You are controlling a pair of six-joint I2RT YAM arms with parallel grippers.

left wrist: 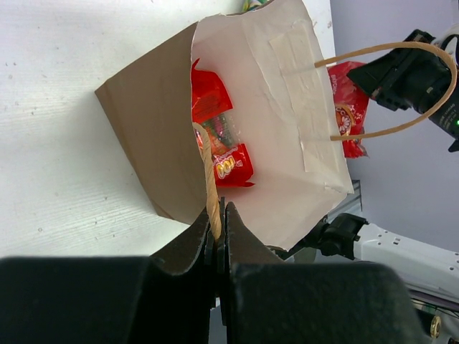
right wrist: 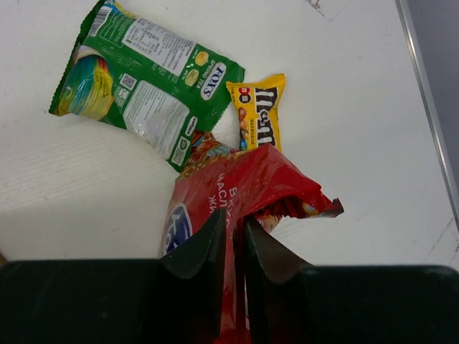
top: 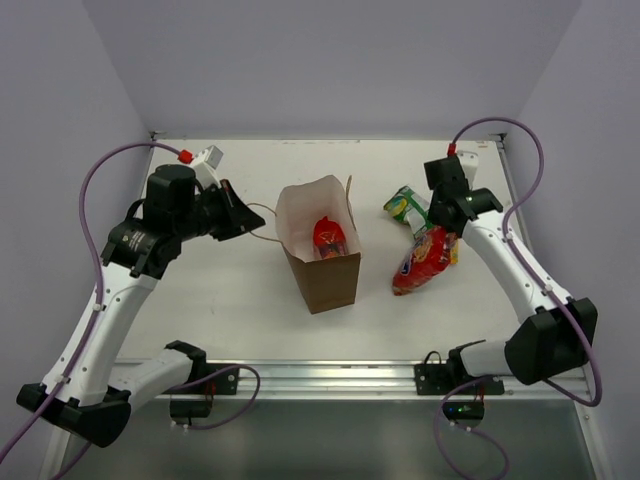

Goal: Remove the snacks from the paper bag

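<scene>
An upright brown kraft paper bag [top: 322, 270] stands mid-tabletop [top: 220, 300], mouth open, a red glossy packet [top: 330, 238] inside. From 9 o'clock, the left jaws are pinched tight on its thin twisted loop handle [left wrist: 208, 179]. At the bag's 3 o'clock, the right jaws are nearly closed on a red crinkly snack bag [right wrist: 247, 183]. A long green packet [right wrist: 143, 79] and a small yellow packet [right wrist: 262, 111] lie just beside it, toward 2 o'clock

Green packet [right wrist: 147, 75] reads "FOX'S"; yellow packet [right wrist: 259, 115] "m&m's".
</scene>
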